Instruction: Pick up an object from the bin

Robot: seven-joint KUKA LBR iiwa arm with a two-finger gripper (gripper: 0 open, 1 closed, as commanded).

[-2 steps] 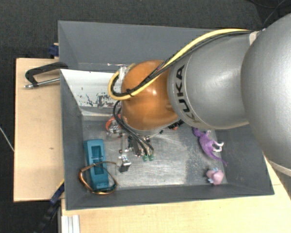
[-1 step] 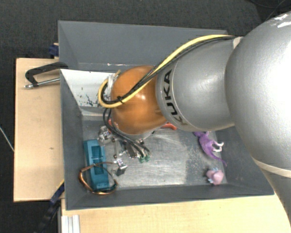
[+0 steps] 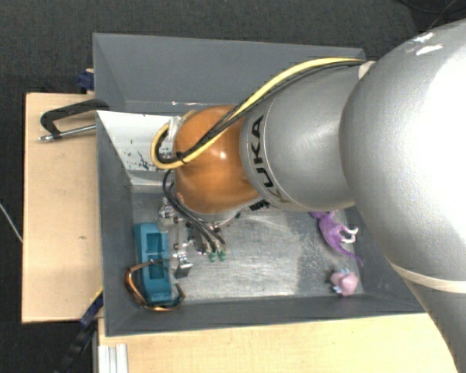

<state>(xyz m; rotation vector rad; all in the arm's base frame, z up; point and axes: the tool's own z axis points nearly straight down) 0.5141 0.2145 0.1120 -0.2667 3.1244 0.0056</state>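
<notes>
My gripper [image 3: 191,244] hangs under the arm's orange cover, low over the bin's floor in the left half. Just to its left lies a blue plastic, block-shaped thing [image 3: 152,261], stretched along the bin's left wall. Its near end sits in the front left corner with a brown-orange loop [image 3: 137,285] curled round it. The gripper's left side is close to or touching the blue thing's right edge; I cannot tell which. Nothing shows between the gripper's parts.
A purple toy figure [image 3: 333,232] lies at the right of the floor, a small pink thing [image 3: 346,282] near the front right corner. A white sheet with black marks [image 3: 132,144] leans in the back left. The arm covers the bin's back and right.
</notes>
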